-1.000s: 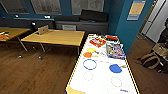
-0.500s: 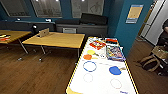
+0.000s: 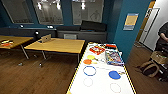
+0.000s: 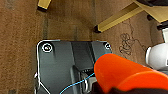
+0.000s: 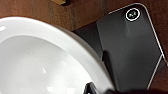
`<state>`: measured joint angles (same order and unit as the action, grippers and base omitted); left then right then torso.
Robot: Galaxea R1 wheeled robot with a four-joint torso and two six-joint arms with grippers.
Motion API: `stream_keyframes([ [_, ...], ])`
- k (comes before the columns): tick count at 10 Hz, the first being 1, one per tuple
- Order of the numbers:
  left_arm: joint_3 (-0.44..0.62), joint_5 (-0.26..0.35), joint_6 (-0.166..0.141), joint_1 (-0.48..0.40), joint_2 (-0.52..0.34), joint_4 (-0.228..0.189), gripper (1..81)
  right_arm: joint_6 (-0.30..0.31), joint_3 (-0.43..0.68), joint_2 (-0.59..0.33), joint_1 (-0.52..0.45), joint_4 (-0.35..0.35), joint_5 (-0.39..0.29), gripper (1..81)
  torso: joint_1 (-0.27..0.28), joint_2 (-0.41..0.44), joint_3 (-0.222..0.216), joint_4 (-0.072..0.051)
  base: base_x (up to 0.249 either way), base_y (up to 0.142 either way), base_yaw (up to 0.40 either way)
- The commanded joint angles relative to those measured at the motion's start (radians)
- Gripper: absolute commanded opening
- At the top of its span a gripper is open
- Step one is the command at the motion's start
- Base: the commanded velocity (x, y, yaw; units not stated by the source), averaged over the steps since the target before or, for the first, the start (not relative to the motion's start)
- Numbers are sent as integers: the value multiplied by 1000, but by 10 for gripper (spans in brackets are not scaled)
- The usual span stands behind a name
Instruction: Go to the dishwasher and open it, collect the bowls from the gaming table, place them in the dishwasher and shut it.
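In the left wrist view an orange bowl (image 4: 125,72) sits close against the camera above the robot's dark plate, and in the right wrist view a white bowl (image 5: 42,62) sits just as near. Each looks carried by its arm, yet the fingers are hidden, so I cannot tell whether either end effector is apart, together or clamped on a bowl. The dishwasher is nowhere in these views. The head view looks down on a long white table (image 3: 100,85) with a yellow edge, bearing coloured rings, discs and boxed games, with wooden tables (image 3: 58,45) to its left and a person (image 3: 163,37) at the far right. The step in hand is most likely carrying the bowls toward the dishwasher. Doing it well means driving smoothly over the wooden floor (image 3: 32,77), holding both arms level and tucked in, giving table legs wide clearance, and avoiding jolts that could loosen a bowl.
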<state>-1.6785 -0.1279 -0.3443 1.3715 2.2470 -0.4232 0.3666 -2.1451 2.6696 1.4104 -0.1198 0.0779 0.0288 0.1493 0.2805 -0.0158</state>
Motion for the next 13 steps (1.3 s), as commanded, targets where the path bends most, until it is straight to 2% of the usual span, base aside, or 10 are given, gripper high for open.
stream_keyframes([
  [1, -176, -41, -1, 39, 152, -31, 10, -8, -70, 31, -21, -35, -49, 10, 0, 0, -28, 0, 0, 0, 0],
  [2, -222, -39, -1, 45, 189, -31, 10, -6, -88, 43, -20, -49, -49, 10, 0, 0, -13, 0, 0, 0, 0],
  [5, -351, -36, -2, 67, 267, -29, 10, -6, -143, 85, -7, -70, -49, 10, -2, 2, -25, 0, 0, 0, 0],
  [7, -430, -38, 1, 83, 318, -31, 10, -6, -225, 141, 11, -96, -49, 10, -2, 2, -25, 0, 0, 0, 0],
  [9, -457, -71, 2, 125, 309, -37, 10, -6, -278, 157, 32, -113, -46, 10, -2, 2, -26, 0, 0, 0, 0],
  [10, -460, -149, 2, 157, 295, -42, 10, -6, -251, 129, 45, -115, -44, 10, -2, 3, -26, 0, 0, 0, 0],
  [13, -487, -170, 4, 191, 309, -39, 10, -5, -123, 49, 86, -121, -4, 10, -3, 3, -26, 0, 0, 0, 0],
])
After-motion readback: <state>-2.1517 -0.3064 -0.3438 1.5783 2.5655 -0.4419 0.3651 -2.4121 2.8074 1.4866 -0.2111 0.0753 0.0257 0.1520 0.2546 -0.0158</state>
